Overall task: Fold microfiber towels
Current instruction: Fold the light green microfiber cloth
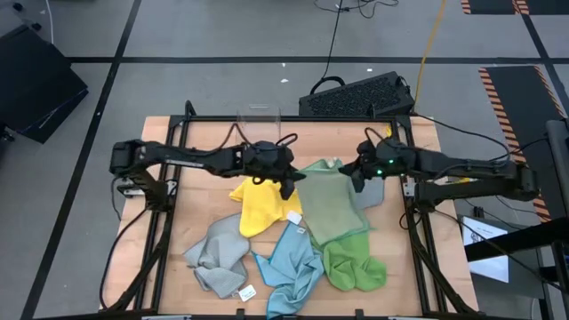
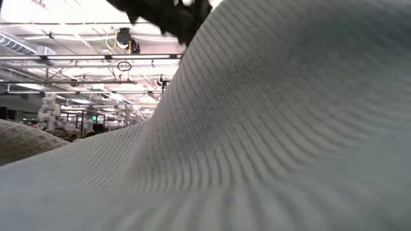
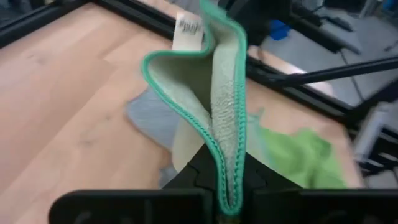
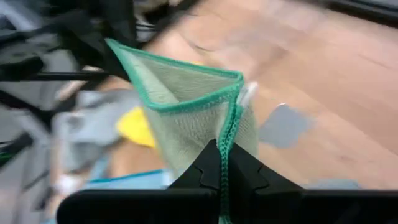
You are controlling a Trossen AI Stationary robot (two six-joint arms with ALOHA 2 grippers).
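The pale green towel [image 1: 331, 206], hemmed in darker green, stretches between my two grippers above the middle of the table. My left gripper [image 1: 290, 185] is shut on its left far corner and my right gripper [image 1: 356, 174] on its right far corner. Its near end lies on the bright green towel [image 1: 356, 265]. A yellow towel [image 1: 258, 209], a grey one [image 1: 213, 258] and a light blue one [image 1: 289, 267] lie crumpled on the table. Another grey towel [image 1: 375, 191] shows under my right gripper. In the low view, pale cloth [image 2: 270, 128] fills nearly everything. My left gripper pinches the pale green towel's hemmed edge [image 3: 227, 186] between its two fingers, at the corner away from the white tag [image 3: 188, 28]. The edge is folded double in the hold and stands out beyond the fingers. My right gripper pinches the towel's green hem [image 4: 226, 163] at a corner between its two fingers. The cloth rises from the fingers in a folded peak. The rest of the towel hangs away toward the table's near side.
A clear plastic bin [image 1: 260, 124] stands at the table's far edge. A black box with a handle lies beyond the far edge, right of the middle. Black frame rails [image 1: 169, 222] run along both table sides. Bare wood [image 1: 204, 147] shows at the far left.
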